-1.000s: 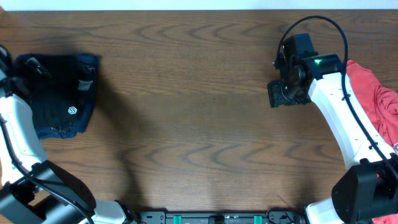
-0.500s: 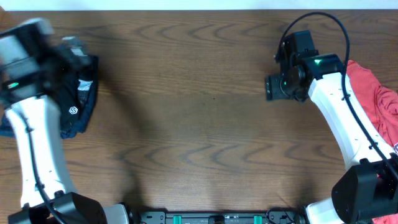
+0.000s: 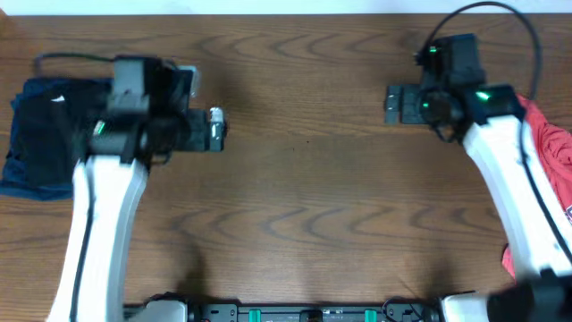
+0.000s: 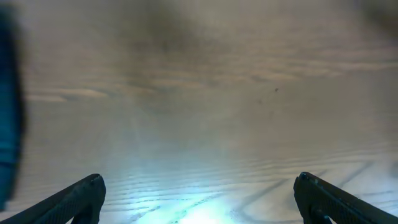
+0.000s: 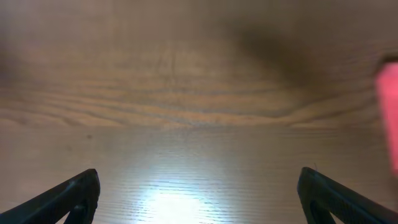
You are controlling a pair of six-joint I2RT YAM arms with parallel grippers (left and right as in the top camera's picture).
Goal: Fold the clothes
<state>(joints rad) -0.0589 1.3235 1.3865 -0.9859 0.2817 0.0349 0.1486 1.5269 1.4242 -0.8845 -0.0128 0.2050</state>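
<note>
— How much of the black shirt shows from overhead?
— Part only: the left arm covers its right side, and it runs to the frame's left edge.
— The coral-red shirt?
— Cut by the right edge, partly behind the right arm.
— Wrist views?
— Blurred. Each shirt is a sliver at the edge; left fingers and right fingers show only tips over a hazy desk.

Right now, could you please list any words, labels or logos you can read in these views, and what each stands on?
No text is readable in any view.
black shirt: one small white mark, too small to read.
red shirt: no legible lettering shows.
</note>
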